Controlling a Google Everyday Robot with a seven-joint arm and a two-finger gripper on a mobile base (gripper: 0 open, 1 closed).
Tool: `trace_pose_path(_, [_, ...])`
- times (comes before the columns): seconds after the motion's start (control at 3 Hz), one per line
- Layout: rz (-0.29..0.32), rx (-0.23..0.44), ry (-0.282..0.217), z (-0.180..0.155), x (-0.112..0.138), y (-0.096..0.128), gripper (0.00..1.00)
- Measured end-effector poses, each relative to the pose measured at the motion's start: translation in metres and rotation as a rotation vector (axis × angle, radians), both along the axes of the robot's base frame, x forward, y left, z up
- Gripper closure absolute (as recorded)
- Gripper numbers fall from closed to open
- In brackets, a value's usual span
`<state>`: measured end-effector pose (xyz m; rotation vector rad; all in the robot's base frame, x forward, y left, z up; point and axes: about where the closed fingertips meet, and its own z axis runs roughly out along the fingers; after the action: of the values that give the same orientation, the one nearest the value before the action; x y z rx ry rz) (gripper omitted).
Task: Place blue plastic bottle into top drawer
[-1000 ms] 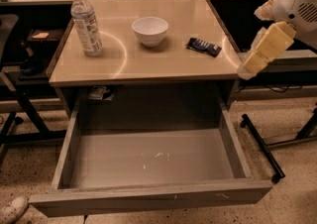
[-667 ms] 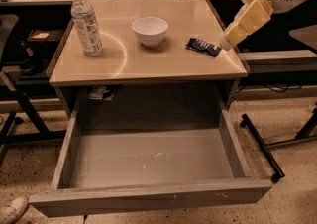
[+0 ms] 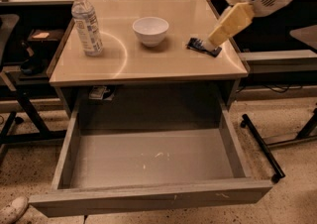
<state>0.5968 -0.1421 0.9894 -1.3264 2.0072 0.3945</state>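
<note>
The blue plastic bottle (image 3: 86,21), clear with a white cap and a whitish label, stands upright at the left of the tan table top (image 3: 148,59). The top drawer (image 3: 148,161), a wide shallow grey box with white specks on its bottom, is pulled fully open below the table and holds nothing. My gripper (image 3: 214,43) reaches in from the upper right on a white arm. Its yellowish fingers point down-left, just over the small dark blue packet (image 3: 202,46) at the table's right. It is far from the bottle.
A white bowl (image 3: 150,30) sits mid-table between the bottle and the packet. A black wheeled frame (image 3: 262,148) stands on the floor to the right of the drawer. Dark furniture stands to the left, and cluttered counters run behind the table.
The arm has swung from beyond the table's right edge leftwards over the table. The gripper now hangs above the dark blue packet. Bottle, bowl and drawer have not moved.
</note>
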Motion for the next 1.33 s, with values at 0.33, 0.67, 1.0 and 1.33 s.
trace_pose_path(0.33, [0.097, 0.078, -0.074, 0.001, 0.026, 0.072, 0.0])
trace_pose_path(0.67, [0.23, 0.108, -0.113, 0.0, 0.028, 0.151, 0.0])
trace_pose_path(1.0, [0.243, 0.112, -0.115, 0.001, 0.028, 0.159, 0.0])
trace_pose_path(1.33, [0.245, 0.16, -0.093, -0.014, 0.037, 0.172, 0.0])
